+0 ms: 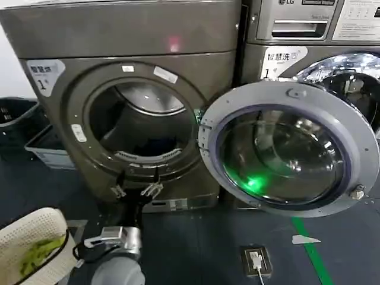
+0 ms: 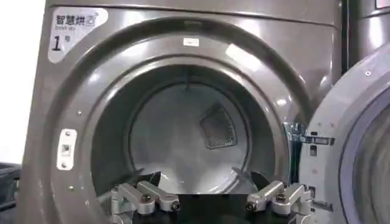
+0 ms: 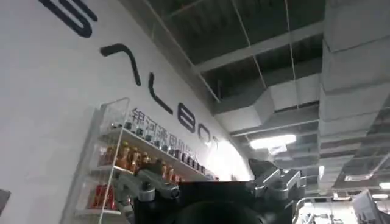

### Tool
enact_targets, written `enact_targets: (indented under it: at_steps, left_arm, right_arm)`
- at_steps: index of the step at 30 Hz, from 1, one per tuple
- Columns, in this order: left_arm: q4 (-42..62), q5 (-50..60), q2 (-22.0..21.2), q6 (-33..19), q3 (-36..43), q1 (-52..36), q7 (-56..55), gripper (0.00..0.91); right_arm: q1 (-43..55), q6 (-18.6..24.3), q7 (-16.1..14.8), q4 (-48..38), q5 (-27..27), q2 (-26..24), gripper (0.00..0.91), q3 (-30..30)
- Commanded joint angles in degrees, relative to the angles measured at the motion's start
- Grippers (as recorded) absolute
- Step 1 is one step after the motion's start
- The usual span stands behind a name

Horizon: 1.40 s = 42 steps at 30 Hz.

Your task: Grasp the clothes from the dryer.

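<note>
Before one dryer (image 1: 124,107), door (image 1: 291,148) swung wide: left tool (image 1: 135,190) released, empty; right tool (image 3: 213,185) released.

Dark floor (image 1: 196,249) with a green stripe (image 1: 312,249) and a floor socket (image 1: 256,260); grey crate (image 1: 47,145) at the left. A white wall (image 3: 49,97) with dark lettering carries a bottle shelf (image 3: 140,155); ceiling ducts (image 3: 286,100) and a lit lamp (image 3: 272,141) hang overhead

Left hand (image 1: 136,190) before dryer (image 1: 119,35) mouth
</note>
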Motion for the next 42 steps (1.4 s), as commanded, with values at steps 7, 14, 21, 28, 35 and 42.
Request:
enact_targets:
  at_steps: [7, 14, 21, 28, 35, 42]
  left_arm:
    - [0.4, -0.1, -0.2, -0.3, 0.1, -0.4, -0.1, 0.907]
    - [0.6, -0.3, 0.0, -0.3, 0.1, -0.6, -0.1, 0.907]
    - [0.8, -0.3, 0.2, -0.3, 0.1, -0.6, -0.2, 0.907]
    - [1.0, -0.2, 0.2, -0.3, 0.1, -0.6, -0.2, 0.907]
    - [1.8, 1.3, 0.2, 0.3, -0.5, -2.0, 0.0, 0.907]
    - [10.7, 1.5, 0.0, 2.1, -1.7, -10.7, 1.3, 0.907]
  right_arm:
    - [-0.3, -0.4, -0.4, 0.4, -0.3, 0.1, 0.907, 0.6]
    - [-0.2, -0.3, -0.5, 0.6, 0.0, 0.3, 0.907, 0.5]
    - [0.0, -0.4, -0.6, 0.7, 0.4, -0.1, 0.907, 0.1]
    - [0.4, -0.3, -0.7, 1.0, 0.4, -0.1, 0.907, -0.6]
    - [0.0, -3.3, -1.3, 1.5, -3.2, 0.0, 0.907, 0.0]
    - [-1.0, -7.8, 0.5, 2.2, -4.9, -1.2, 0.907, 3.0]
